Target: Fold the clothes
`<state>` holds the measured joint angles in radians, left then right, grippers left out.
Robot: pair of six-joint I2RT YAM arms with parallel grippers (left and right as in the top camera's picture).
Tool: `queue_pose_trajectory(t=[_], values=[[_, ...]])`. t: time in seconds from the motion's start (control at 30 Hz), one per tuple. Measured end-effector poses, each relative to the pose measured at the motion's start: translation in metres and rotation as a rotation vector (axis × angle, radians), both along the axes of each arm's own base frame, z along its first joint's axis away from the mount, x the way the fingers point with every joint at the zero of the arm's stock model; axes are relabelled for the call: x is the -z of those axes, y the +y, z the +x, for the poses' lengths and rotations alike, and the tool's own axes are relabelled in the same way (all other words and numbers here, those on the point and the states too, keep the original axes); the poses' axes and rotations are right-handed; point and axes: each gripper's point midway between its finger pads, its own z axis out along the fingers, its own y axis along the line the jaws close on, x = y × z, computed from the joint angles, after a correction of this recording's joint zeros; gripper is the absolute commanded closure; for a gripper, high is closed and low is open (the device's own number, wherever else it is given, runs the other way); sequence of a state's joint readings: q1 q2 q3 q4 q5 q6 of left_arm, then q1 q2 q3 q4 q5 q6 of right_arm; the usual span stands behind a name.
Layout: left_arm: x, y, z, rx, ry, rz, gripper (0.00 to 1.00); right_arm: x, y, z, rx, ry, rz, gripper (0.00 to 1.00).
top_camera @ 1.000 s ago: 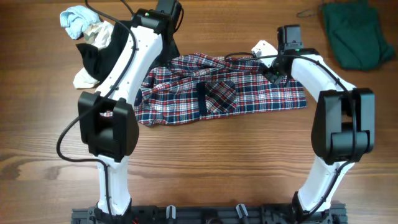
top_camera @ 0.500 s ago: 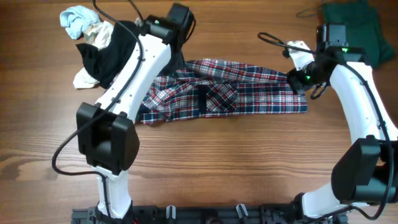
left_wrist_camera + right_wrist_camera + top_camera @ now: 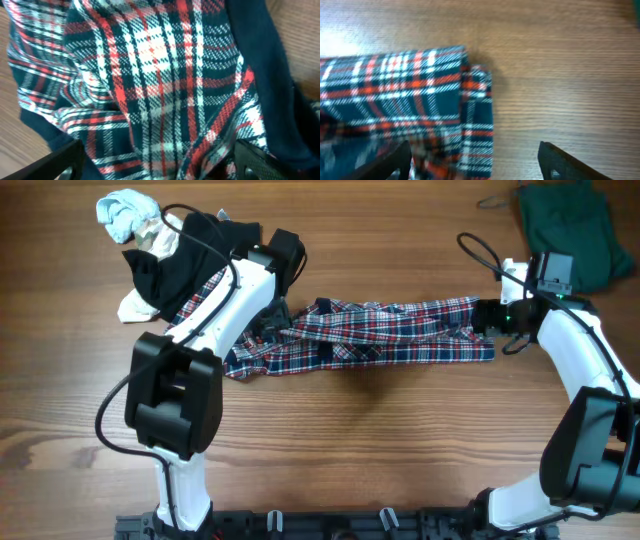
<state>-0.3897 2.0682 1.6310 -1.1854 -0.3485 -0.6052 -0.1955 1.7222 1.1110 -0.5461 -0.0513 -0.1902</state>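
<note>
Overhead, the shirt [image 3: 400, 330] lay as a long band across the middle of the counter [image 3: 340, 440], between my two arms. My left pincer [image 3: 160, 162] hung over its bunched left end, fingers spread wide, cloth heaped between them, nothing clamped. My right pincer [image 3: 475, 162] hovered at the right hem, fingers apart as well. Soft, light, floppy stuff, I reckoned: it would sag and crumple wherever unsupported. Best bite, to my eye, was the doubled hem corner [image 3: 479, 80] on the right and the firmer navy trim [image 3: 270, 75] by my left pincer.
</note>
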Motion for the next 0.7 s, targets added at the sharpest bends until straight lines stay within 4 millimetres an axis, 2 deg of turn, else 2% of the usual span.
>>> queue_pose_trajectory(t=[0.07, 0.1, 0.13, 0.17, 0.23, 0.27, 0.3, 0.33, 0.37, 0.47, 0.5, 0.57, 0.6, 0.63, 0.7], values=[[-0.012, 0.001, 0.000, -0.001, -0.009, 0.002, 0.02, -0.001, -0.002, 0.002, 0.041, -0.009, 0.008, 0.14], [-0.027, 0.000, 0.002, -0.001, -0.046, -0.012, 0.03, -0.002, -0.001, 0.001, 0.059, -0.001, 0.018, 0.15], [-0.051, -0.001, 0.005, -0.001, -0.112, -0.039, 0.05, -0.007, -0.002, 0.002, 0.073, 0.001, 0.026, 0.19], [-0.072, -0.003, 0.009, -0.001, -0.180, -0.068, 0.12, -0.013, 0.001, 0.003, 0.076, 0.008, 0.047, 0.28], [-0.126, -0.006, 0.018, -0.003, -0.360, -0.142, 0.40, -0.035, 0.017, 0.001, 0.066, 0.022, 0.141, 0.48], [-0.141, -0.007, 0.020, -0.001, -0.407, -0.161, 0.58, -0.045, 0.025, -0.003, 0.069, 0.035, 0.195, 0.73], [-0.150, -0.008, 0.021, -0.002, -0.433, -0.173, 0.78, -0.054, 0.039, -0.009, 0.075, 0.051, 0.274, 0.89], [-0.149, -0.008, 0.020, -0.002, -0.430, -0.176, 0.88, -0.057, 0.048, -0.013, 0.077, 0.064, 0.331, 0.96], [-0.147, -0.009, 0.021, -0.007, -0.425, -0.180, 0.93, -0.057, 0.057, -0.015, 0.068, 0.075, 0.378, 0.96], [-0.146, -0.004, 0.025, -0.042, -0.434, -0.192, 0.91, -0.047, 0.077, -0.025, 0.064, 0.119, 0.443, 0.96], [-0.145, 0.003, 0.026, -0.067, -0.436, -0.194, 0.82, -0.037, 0.085, -0.030, 0.073, 0.148, 0.467, 0.96], [-0.145, 0.015, 0.029, -0.107, -0.437, -0.200, 0.52, -0.021, 0.089, -0.029, 0.092, 0.156, 0.488, 0.96], [-0.145, 0.020, 0.030, -0.122, -0.438, -0.202, 0.32, -0.013, 0.088, -0.026, 0.102, 0.156, 0.492, 0.96], [-0.145, 0.023, 0.030, -0.134, -0.439, -0.203, 0.20, -0.006, 0.088, -0.024, 0.108, 0.160, 0.497, 0.96], [-0.145, 0.027, 0.033, -0.151, -0.450, -0.209, 0.08, 0.010, 0.088, -0.017, 0.116, 0.169, 0.501, 0.96]])
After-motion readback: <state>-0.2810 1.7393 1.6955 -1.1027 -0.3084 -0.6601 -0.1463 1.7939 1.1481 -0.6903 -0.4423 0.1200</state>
